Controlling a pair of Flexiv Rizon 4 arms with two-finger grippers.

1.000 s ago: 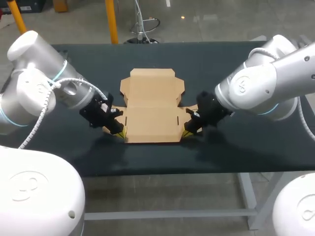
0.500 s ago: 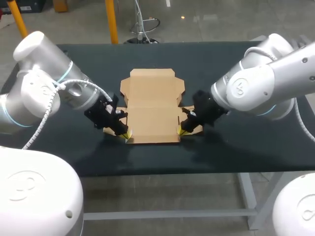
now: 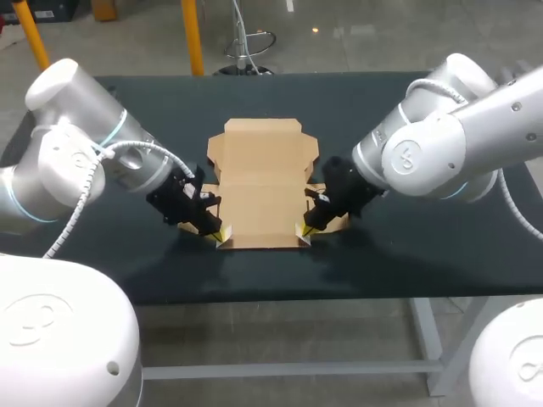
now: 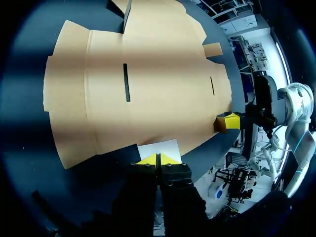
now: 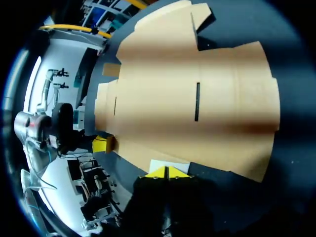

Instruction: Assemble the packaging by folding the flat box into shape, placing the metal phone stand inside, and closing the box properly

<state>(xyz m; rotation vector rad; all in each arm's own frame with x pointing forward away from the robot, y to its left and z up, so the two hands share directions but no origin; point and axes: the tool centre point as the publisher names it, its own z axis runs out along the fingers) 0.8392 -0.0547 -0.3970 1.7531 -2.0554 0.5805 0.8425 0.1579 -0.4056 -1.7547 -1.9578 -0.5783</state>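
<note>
Nearest of all, the left gripper [image 4: 158, 159] has its two yellow tips pressed together, with nothing visible between them. They rest at the near left corner of the flat box [image 3: 263, 182], and a small pale flap [image 4: 159, 148] lies just ahead of them. The right gripper [image 5: 167, 172] mirrors this at the near right corner. Its fingers are also closed tip to tip, with a second pale flap [image 5: 169, 165] directly in front.

Each wrist view shows the other arm's gripper off to the side, across the box's near edge. Only the bare front panel lies between the two sets of tips. Around the cardboard there is only the dark table [image 3: 407, 246], and nothing lies on top of the sheet or blocks either set of fingers.

The box lies unfolded and flat at the middle of the table. Its panels run away from the fingertips toward the far edge, so the long axis goes near to far. Short side flaps stick out beside each gripper. A thin dark slot [image 4: 126, 82] is cut into the board ahead of each set of fingers, running parallel to that axis. The farthest panel is the lid end, which has notched corners.
</note>
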